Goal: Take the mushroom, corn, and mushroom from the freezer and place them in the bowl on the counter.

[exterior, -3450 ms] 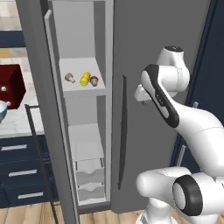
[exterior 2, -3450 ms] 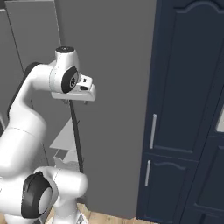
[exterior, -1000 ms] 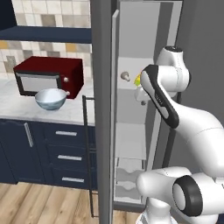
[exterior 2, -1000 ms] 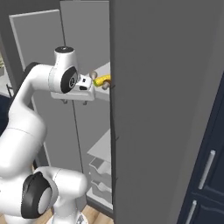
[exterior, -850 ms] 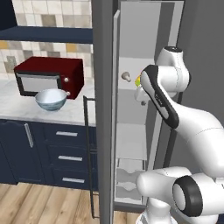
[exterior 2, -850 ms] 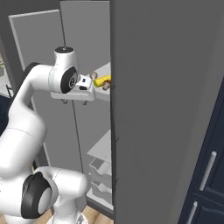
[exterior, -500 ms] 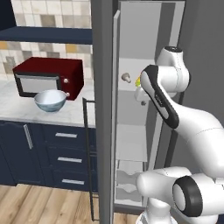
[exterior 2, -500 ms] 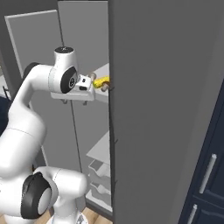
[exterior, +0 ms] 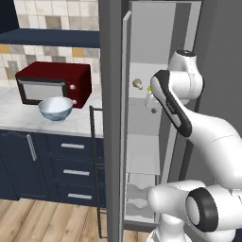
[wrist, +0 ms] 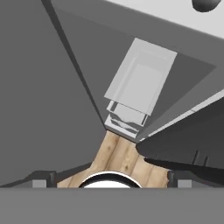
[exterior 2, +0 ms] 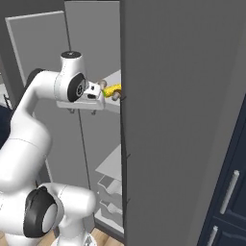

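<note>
Two mushrooms (exterior: 137,83), corn (exterior 2: 113,89) on freezer (exterior: 142,156) shelf; bowl (exterior: 56,108) empty; gripper (exterior 2: 82,110) spread.

The hand camera looks down the inside of the freezer (wrist: 65,87), whose dark grey walls slant across the left and upper parts of the view. Pale translucent drawers (wrist: 138,85) sit stacked below, the topmost one widest and two narrower fronts showing beneath it. A wedge of wooden floor (wrist: 120,157) shows under them. A dark rounded shape (wrist: 205,4) touches the top right edge, too cropped to identify
</note>
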Motion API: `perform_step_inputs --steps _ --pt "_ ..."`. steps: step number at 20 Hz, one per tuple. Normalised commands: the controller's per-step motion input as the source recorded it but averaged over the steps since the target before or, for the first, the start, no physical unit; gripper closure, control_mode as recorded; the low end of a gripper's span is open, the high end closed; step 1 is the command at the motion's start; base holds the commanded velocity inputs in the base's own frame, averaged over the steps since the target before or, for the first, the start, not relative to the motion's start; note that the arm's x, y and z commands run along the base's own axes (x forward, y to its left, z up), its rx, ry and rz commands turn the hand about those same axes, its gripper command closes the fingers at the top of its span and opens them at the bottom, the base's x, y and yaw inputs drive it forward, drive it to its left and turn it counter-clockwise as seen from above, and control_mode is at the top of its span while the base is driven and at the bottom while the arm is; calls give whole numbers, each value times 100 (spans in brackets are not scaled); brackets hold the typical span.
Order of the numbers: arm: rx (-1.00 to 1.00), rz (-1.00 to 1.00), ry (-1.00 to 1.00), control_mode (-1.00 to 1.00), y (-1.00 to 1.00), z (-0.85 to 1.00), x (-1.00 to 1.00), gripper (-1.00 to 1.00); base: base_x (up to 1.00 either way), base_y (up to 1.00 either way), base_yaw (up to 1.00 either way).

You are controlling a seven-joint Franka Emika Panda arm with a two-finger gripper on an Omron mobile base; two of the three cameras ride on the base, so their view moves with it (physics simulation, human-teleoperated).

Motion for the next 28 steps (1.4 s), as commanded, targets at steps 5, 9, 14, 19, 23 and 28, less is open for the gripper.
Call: perform_step_inputs --steps 5,9,14,19,23,28 --pt "0 -10 -4 -100 3 2 2 -100 0 0 0" --pt "0 -31 -21 -100 0 22 18 -100 0 0 0" --pt "0 -24 -21 -100 1 9 21 -100 0 0 0" --pt "-1 -10 -9 -100 0 6 36 -100 0 0 0" --pt "0 -1 6 -100 -3 2 46 -100 0 0 0" --pt "0 0 0 -100 -7 3 48 -100 0 0 0"
